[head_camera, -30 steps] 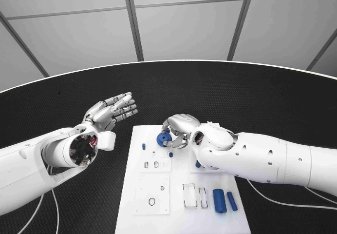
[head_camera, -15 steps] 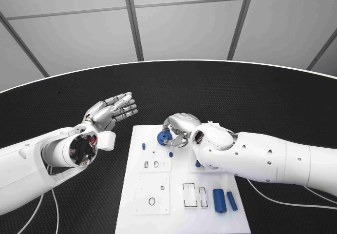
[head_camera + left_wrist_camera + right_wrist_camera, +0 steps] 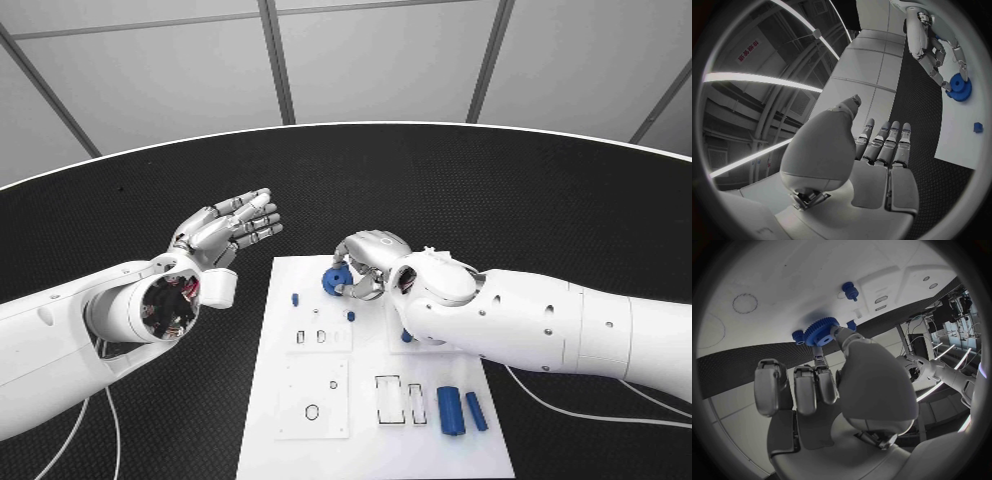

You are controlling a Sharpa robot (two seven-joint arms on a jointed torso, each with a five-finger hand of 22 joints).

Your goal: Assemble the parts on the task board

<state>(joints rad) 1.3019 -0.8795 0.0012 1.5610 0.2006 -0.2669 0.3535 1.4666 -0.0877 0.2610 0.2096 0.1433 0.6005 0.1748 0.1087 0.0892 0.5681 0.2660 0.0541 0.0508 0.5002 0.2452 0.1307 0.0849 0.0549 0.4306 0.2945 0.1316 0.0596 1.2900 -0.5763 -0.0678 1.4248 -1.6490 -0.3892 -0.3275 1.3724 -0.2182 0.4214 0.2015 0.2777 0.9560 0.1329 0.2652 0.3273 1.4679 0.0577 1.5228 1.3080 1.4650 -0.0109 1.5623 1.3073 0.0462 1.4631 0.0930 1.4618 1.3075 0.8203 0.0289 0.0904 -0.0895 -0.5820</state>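
Note:
The white task board (image 3: 325, 400) lies in the middle of the black table. My right hand (image 3: 369, 260) is over its far end and pinches a blue gear (image 3: 336, 281) between thumb and fingertip, close above the board. In the right wrist view the gear (image 3: 822, 331) casts a shadow on the board (image 3: 767, 275); I cannot tell whether they touch. My left hand (image 3: 228, 228) is raised left of the board, fingers stretched out, holding nothing. From the left wrist, that hand (image 3: 879, 150) faces the right hand (image 3: 932, 50) and the gear (image 3: 961, 87).
Two small blue pegs (image 3: 294, 299) (image 3: 351, 317) stand on the board near the gear. Two blue cylinders (image 3: 450, 411) (image 3: 476, 412) lie at its near right. A blue piece (image 3: 407, 336) peeks from under my right forearm. Empty slots (image 3: 388, 400) mark the near half.
The right hand has shifted the gear very slightly toward the board's far end. The left hand has stayed where it was.

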